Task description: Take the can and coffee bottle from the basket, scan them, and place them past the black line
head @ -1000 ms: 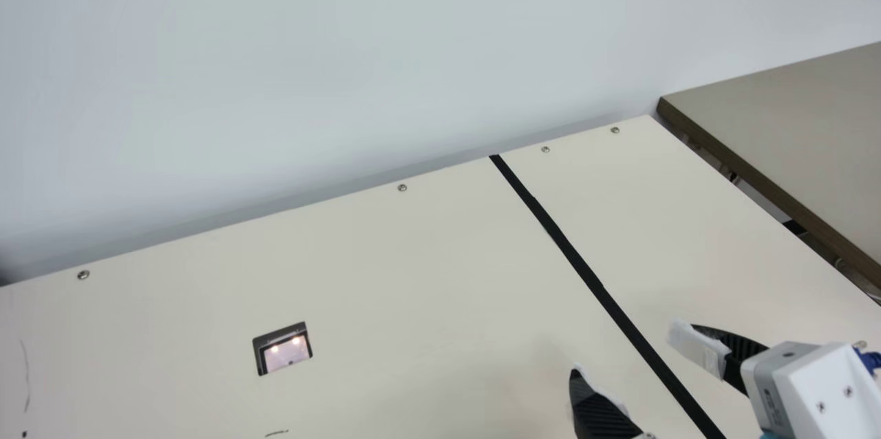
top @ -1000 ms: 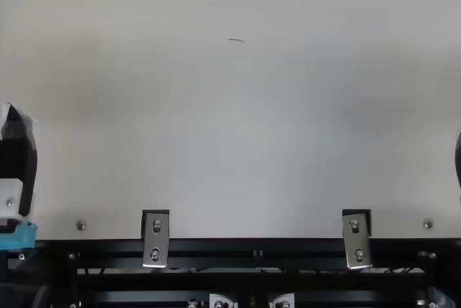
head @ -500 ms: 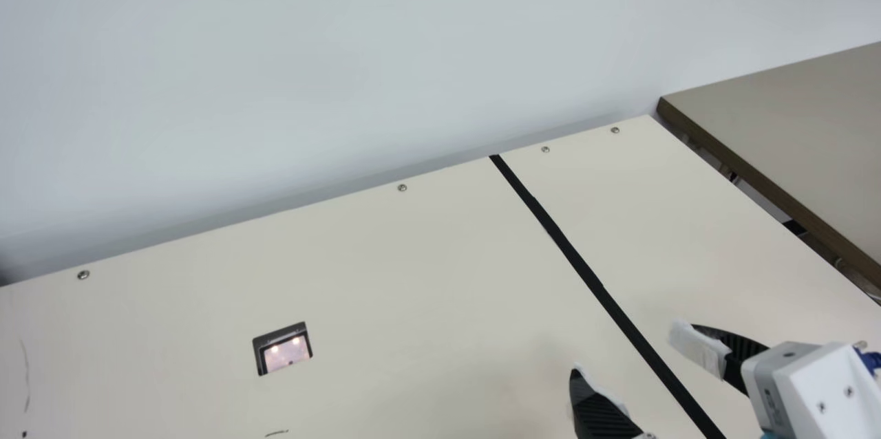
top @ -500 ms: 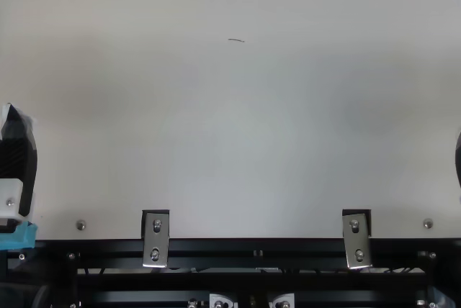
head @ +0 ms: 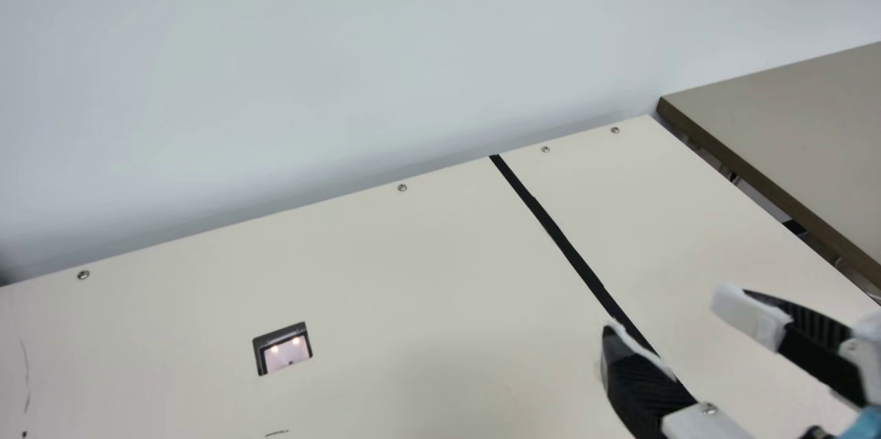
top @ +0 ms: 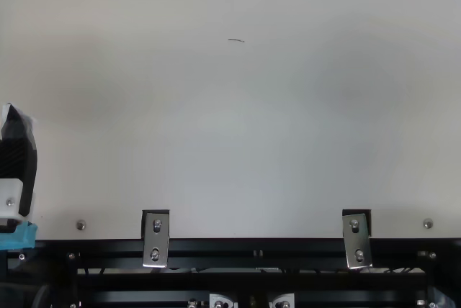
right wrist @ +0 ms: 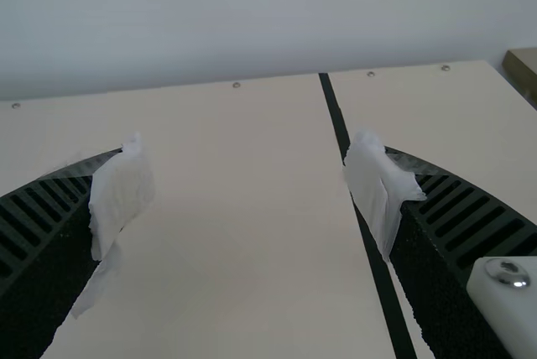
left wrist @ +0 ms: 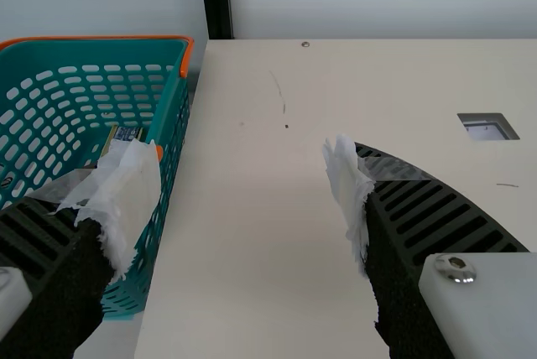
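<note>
Main view: shows right gripper (head: 665, 310) shifted right and farther out, or higher, over the last half second; cannot tell which. Reaches out over the near right of the tabletop (head: 385, 274), one finger now across the black line (head: 561, 241). Find scanner window (head: 283, 349) to the left, well apart. Read as repositioning rather than carrying.

Left wrist view: shows left gripper (left wrist: 239, 151) with jaws well apart, nothing between. Note basket (left wrist: 180, 99) at left edge of tabletop; inside, a small patterned item (left wrist: 126, 133), partly behind a taped finger, close to the wall facing the tabletop. Could be can or coffee bottle; cannot tell.

Right wrist view: again jaws wide apart and empty, above tabletop at the black line.

Top view: shows left gripper at near left, same spot as in earlier frames. Judge picking not begun, so no gain yet from the right-side shift. Likely calls for a left reach into the basket next; beware of catching rim or wall.
</note>
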